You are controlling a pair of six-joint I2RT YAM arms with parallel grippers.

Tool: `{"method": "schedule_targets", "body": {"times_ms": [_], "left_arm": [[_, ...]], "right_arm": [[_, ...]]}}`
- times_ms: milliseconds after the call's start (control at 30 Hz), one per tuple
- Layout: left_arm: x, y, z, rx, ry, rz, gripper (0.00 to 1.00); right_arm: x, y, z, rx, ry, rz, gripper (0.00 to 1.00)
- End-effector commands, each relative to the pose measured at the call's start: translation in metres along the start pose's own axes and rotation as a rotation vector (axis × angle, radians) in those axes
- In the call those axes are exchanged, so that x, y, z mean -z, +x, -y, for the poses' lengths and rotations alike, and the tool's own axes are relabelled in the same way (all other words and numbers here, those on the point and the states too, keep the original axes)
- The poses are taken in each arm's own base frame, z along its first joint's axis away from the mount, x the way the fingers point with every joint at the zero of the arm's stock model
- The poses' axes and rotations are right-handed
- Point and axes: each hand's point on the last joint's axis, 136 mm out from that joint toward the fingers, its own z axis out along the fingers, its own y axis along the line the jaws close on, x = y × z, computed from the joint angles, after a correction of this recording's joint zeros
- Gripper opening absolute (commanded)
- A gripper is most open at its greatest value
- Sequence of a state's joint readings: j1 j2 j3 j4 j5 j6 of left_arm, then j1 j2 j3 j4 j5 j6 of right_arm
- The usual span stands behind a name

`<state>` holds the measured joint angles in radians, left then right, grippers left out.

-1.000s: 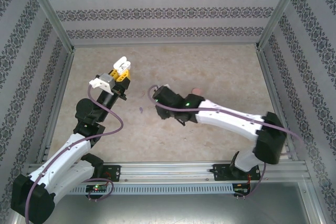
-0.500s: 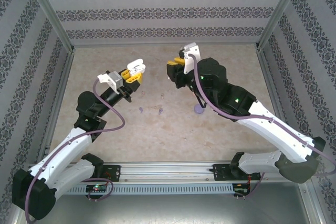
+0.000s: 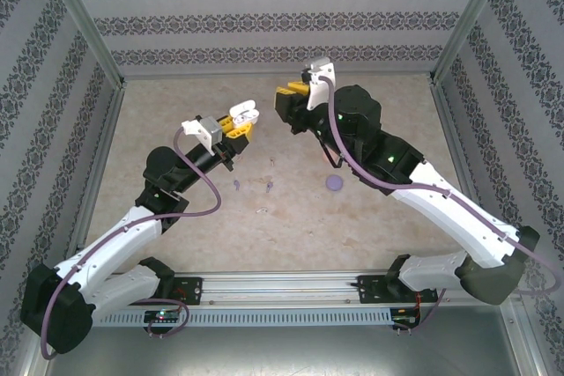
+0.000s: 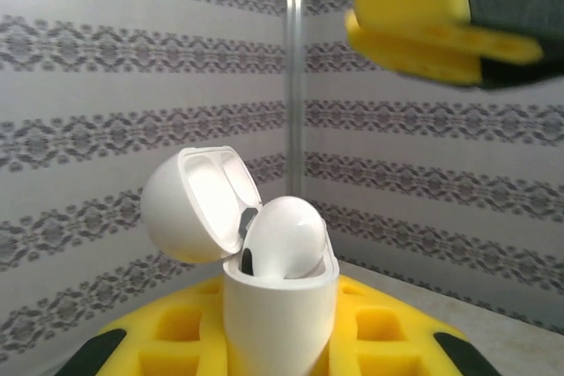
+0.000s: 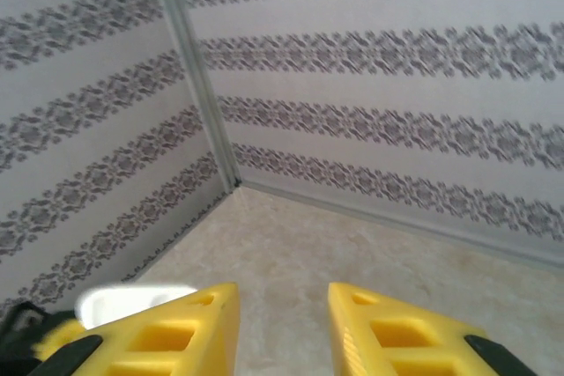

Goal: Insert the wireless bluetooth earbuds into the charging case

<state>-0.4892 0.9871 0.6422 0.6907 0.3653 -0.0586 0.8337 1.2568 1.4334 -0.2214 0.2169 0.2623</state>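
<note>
My left gripper (image 3: 241, 121) is raised over the middle of the table, shut on a white charging case (image 4: 278, 310). The case's lid (image 4: 188, 204) is flipped open, and one white earbud (image 4: 286, 237) sits in it. The case (image 3: 246, 113) shows white at my left fingertips from above. My right gripper (image 3: 290, 93) hovers just right of it, facing it. Its yellow fingers (image 5: 167, 334) are open with nothing between them. Tiny earbuds lie on the table below: two purple (image 3: 237, 185) (image 3: 267, 188) and two pale (image 3: 262, 210) (image 3: 273, 161).
A round purple thing (image 3: 334, 183) lies on the table under my right arm. Patterned walls with metal corner posts (image 3: 97, 41) enclose the table on three sides. A metal rail (image 3: 282, 288) runs along the near edge.
My right arm rose from low over the table centre and swung up to the back, uncovering the purple thing and earbuds. My left gripper carried the case rightward toward it. The right jaws widened slightly.
</note>
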Motion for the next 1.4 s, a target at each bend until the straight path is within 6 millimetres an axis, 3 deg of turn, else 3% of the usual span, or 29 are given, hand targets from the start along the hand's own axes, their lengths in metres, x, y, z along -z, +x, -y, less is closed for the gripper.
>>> {"method": "schedule_targets", "body": {"times_ms": [0, 133, 233, 400, 500, 700, 967, 1133, 1367], "left_arm": [[0.011, -0.013, -0.015, -0.005, -0.117, 0.069, 0.0], [0.022, -0.007, -0.03, 0.0, -0.217, 0.068, 0.0], [0.03, -0.004, -0.053, 0.013, -0.356, 0.054, 0.0], [0.036, -0.003, -0.07, 0.011, -0.459, 0.022, 0.0], [0.037, -0.007, -0.074, 0.009, -0.481, 0.008, 0.0], [0.039, -0.012, -0.072, 0.009, -0.473, 0.008, 0.0], [0.042, -0.013, -0.071, -0.007, -0.471, 0.003, 0.0], [0.044, -0.013, -0.07, -0.012, -0.466, 0.005, 0.0], [0.046, -0.016, -0.068, -0.02, -0.459, 0.013, 0.0]], "right_arm": [[0.005, 0.044, 0.042, -0.142, 0.132, -0.081, 0.36], [0.014, 0.124, 0.071, -0.228, 0.239, -0.245, 0.43], [0.015, 0.185, 0.077, -0.305, 0.273, -0.391, 0.48], [0.005, 0.274, 0.066, -0.427, 0.349, -0.595, 0.54], [-0.009, 0.31, 0.052, -0.458, 0.375, -0.678, 0.54], [-0.031, 0.355, 0.032, -0.538, 0.447, -0.762, 0.52], [-0.043, 0.392, 0.003, -0.604, 0.44, -0.849, 0.49], [-0.039, 0.404, -0.016, -0.612, 0.425, -0.886, 0.48], [-0.037, 0.412, -0.028, -0.64, 0.415, -0.905, 0.48]]}}
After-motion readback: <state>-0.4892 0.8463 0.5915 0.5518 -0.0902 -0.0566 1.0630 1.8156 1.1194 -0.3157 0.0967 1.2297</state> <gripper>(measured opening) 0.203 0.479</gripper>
